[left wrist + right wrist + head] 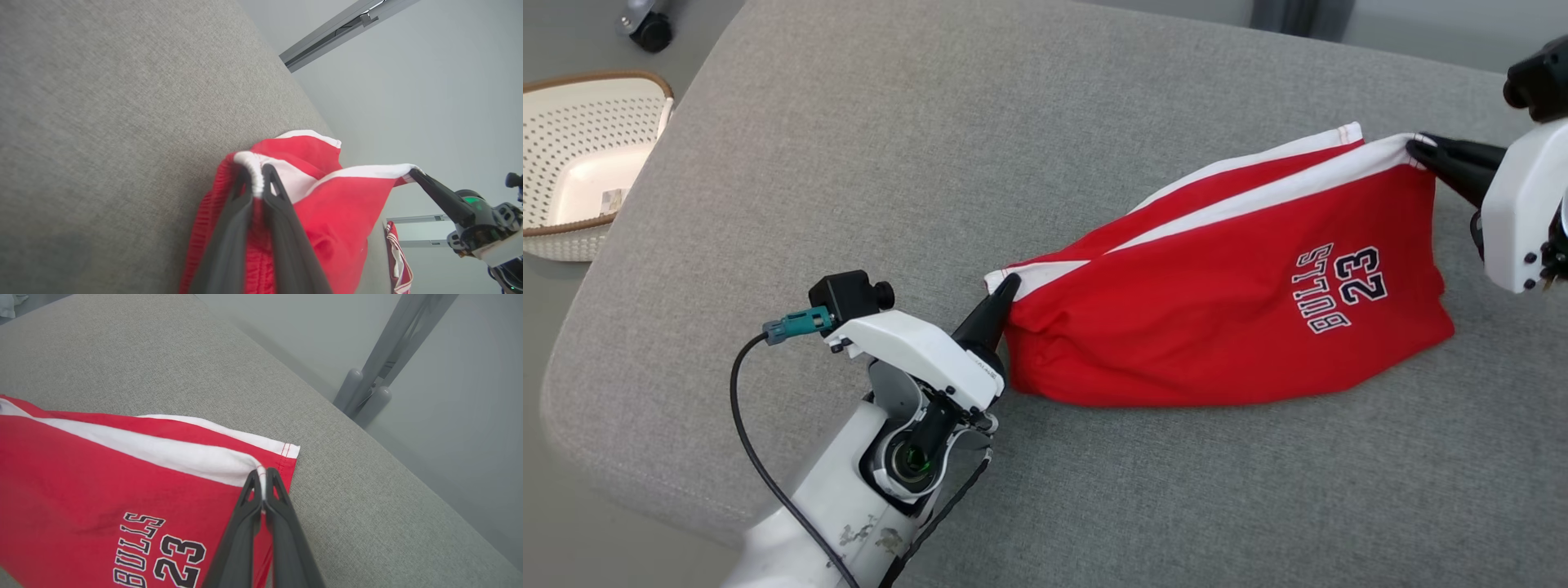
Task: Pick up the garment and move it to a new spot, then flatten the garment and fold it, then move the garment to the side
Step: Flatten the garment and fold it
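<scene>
Head view: the red shorts hang stretched between both arms over the grey padded bench. Their lower edge rests on its cover, right of centre. The left hand is pinched together on the gathered waistband end. The right hand is pinched together on the white-trimmed hem corner. A white perforated basket sits off the bench's left edge.

Left wrist view: the two fingers close on the ribbed white edge at the waistband, and the cloth bunches and droops below them. It looks like thin, light, limp jersey. I'd judge it sags wherever it is unsupported and could slip out of a shallow pinch.

Right wrist view: the fingertips clamp the stitched hem corner. The seamed edges and the elastic band seem the surest places to grip, being thicker than the body cloth.
</scene>
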Tool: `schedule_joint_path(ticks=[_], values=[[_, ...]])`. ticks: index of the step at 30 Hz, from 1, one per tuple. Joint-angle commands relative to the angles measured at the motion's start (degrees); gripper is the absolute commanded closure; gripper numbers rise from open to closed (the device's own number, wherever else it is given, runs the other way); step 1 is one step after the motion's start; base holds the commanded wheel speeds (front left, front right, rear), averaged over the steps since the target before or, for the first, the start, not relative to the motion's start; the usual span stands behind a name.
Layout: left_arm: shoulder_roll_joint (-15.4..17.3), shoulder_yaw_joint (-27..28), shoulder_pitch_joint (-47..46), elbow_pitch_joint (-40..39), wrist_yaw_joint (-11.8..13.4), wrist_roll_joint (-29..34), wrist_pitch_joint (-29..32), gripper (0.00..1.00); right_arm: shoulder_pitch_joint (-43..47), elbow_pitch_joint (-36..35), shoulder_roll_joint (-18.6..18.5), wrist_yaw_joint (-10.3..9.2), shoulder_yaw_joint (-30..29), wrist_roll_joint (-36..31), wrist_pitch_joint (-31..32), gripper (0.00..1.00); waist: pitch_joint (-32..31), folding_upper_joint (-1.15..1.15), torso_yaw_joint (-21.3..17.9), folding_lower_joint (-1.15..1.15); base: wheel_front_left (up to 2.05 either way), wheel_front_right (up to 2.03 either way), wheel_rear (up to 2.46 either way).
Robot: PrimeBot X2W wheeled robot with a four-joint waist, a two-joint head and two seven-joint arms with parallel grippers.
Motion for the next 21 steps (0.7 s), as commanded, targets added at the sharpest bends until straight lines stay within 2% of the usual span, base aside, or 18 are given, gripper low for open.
schedule_joint_path(ticks=[1,12,17,21], values=[[-0.12,0.15,-1.16,0.40,-0.31,0.66,-0.81,1.00,-0.98,0.82,0.20,-0.02,0.31,-0.49,-0.72,1.00,0.61,0.00,0.54,0.00,0.00,0.00,0.00],[-2.63,-0.97,-3.82,3.15,-1.17,-0.34,-5.77,1.00,-7.18,8.48,1.95,-0.03,3.48,-4.39,-3.04,1.00,3.31,0.00,3.05,0.00,0.00,0.00,0.00],[-2.93,-3.37,-5.12,3.50,-1.66,-1.91,-6.59,1.00,-8.89,11.78,3.49,-0.03,4.12,-5.81,-4.71,1.00,4.65,0.00,3.94,0.00,0.00,0.00,0.00],[-2.99,-6.21,-6.75,2.84,-1.47,-3.69,-7.77,1.00,-9.40,13.62,4.33,-0.03,4.58,-7.11,-3.00,1.00,6.15,0.00,4.21,0.00,0.00,0.00,0.00]])
